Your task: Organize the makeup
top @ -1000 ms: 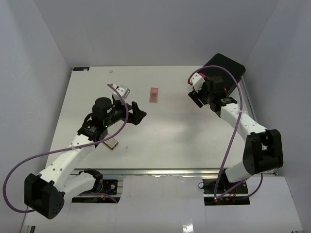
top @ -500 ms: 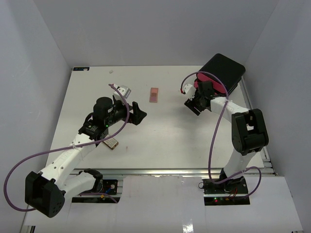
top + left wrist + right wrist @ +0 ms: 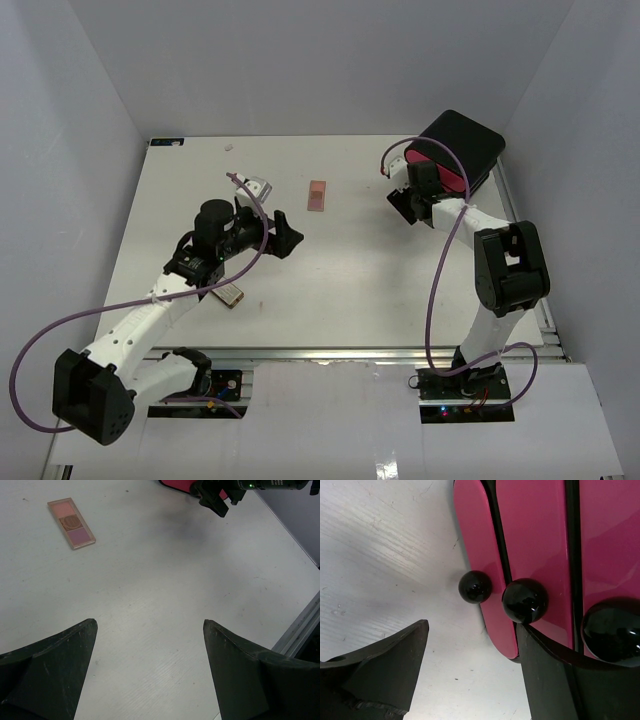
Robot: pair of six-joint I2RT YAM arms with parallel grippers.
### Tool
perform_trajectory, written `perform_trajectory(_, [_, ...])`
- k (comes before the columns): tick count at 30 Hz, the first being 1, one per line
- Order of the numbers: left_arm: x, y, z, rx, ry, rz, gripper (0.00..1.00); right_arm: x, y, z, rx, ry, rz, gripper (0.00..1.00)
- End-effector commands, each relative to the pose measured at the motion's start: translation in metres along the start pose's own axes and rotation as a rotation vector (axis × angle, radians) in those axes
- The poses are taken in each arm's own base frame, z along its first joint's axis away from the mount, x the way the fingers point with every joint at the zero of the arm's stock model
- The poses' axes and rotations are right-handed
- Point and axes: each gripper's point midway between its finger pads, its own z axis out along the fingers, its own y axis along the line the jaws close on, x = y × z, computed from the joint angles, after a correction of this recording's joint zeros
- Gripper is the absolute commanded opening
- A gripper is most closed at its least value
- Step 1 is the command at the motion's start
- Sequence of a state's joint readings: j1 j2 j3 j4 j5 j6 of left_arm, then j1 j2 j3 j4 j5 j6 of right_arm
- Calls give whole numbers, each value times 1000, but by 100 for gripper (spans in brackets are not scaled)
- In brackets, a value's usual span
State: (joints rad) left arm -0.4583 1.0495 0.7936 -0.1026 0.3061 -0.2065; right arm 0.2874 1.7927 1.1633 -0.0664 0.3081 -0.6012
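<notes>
A tan-pink eyeshadow palette [image 3: 317, 195] lies flat at the table's far middle; it also shows in the left wrist view [image 3: 71, 523]. My left gripper [image 3: 286, 234] is open and empty over bare table, a little near-left of the palette [image 3: 149, 625]. A small brown case [image 3: 231, 293] lies under my left forearm. A small pale item [image 3: 251, 185] sits behind the left wrist. My right gripper [image 3: 405, 203] is open at the front of the black box [image 3: 462, 140]. In the right wrist view [image 3: 472, 627] its right finger lies against a pink drawer front [image 3: 535, 540], just below a black knob [image 3: 525, 600]. It holds nothing.
The black box with pink drawers stands at the far right corner. Another knob [image 3: 475, 586] sticks out at the drawers' left edge. The metal rail of the table edge [image 3: 300, 627] runs along the near side. Grey walls close in on three sides.
</notes>
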Motion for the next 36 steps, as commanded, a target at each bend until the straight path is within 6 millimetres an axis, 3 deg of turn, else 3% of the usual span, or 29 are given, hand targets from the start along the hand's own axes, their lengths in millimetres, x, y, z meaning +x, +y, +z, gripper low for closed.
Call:
perform_trajectory(1, [-2,-16,0,95,-9,18,98,-31,-19,-17,27,-119,37,78])
perform_trajectory(2, [-1,-20,0,124,-9,18,98,-35,-13,-23,-17,-136,27,78])
perform_trajectory(4, [5,-30,2,191,9,8,98,-36,25,-48,-268,-167,-26,79])
perform_trajectory(5, [10,-37,3,238,24,-2,98,-44,27,-66,-317,-213,-58,79])
perform_trajectory(7, [10,-47,8,305,22,-40,98,-53,50,-117,-501,-348,-83,79])
perform_trajectory(9, [22,-53,19,368,75,-109,98,-61,59,-153,-592,-460,-75,80])
perform_trajectory(15, [24,-68,73,419,132,-373,98,-57,34,-230,-675,-700,67,80])
perform_trajectory(16, [27,-66,87,393,139,-400,98,-52,30,-235,-705,-729,109,80])
perform_trajectory(17, [16,-71,100,399,111,-397,98,-48,26,-241,-726,-750,158,80])
perform_trajectory(19, [26,-78,130,391,125,-437,98,-38,16,-253,-775,-823,236,79])
perform_trajectory(21, [12,-89,157,400,88,-451,96,-29,6,-257,-790,-847,314,77])
perform_trajectory(24, [36,-95,213,376,119,-468,94,-13,-10,-255,-757,-846,392,75])
perform_trajectory(26, [40,-98,246,370,101,-470,90,-4,-13,-256,-765,-856,431,74])
perform_trajectory(27, [21,-106,259,391,57,-463,88,-4,-12,-259,-781,-873,435,73])
perform_trajectory(28, [19,-108,270,387,36,-474,85,0,-11,-258,-781,-871,447,73])
perform_trajectory(31, [20,-110,309,403,-9,-509,77,1,-13,-258,-760,-864,449,72])
perform_trajectory(36, [23,-108,353,414,-61,-625,73,0,-12,-266,-744,-881,428,71])
